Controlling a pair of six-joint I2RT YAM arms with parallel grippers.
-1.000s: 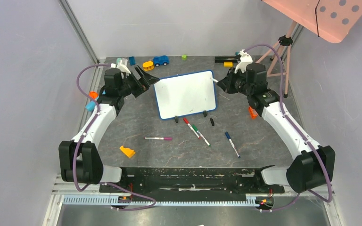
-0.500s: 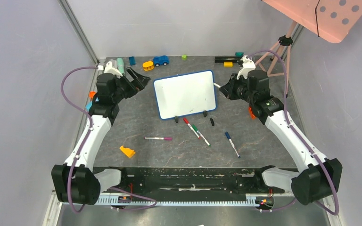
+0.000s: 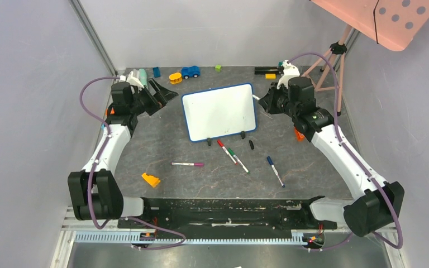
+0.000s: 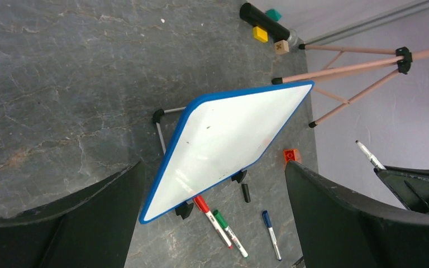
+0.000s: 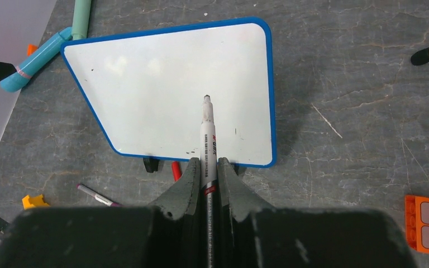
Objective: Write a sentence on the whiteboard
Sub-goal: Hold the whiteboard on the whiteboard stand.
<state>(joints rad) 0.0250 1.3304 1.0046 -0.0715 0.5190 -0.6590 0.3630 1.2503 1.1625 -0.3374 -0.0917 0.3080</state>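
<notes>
Top: backed the left gripper (image 3: pixel 165 94) slightly farther from the whiteboard (image 3: pixel 219 111), propped at middle of table (image 3: pixel 162 145). Left wrist: jaws spread wide, facing board. Right wrist: right gripper (image 5: pixel 206 164) clamped on marker (image 5: pixel 207 128), tip toward board.

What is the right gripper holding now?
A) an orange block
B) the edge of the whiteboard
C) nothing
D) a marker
D: the right gripper is shut on a marker, whose uncapped tip points toward the whiteboard.
</notes>
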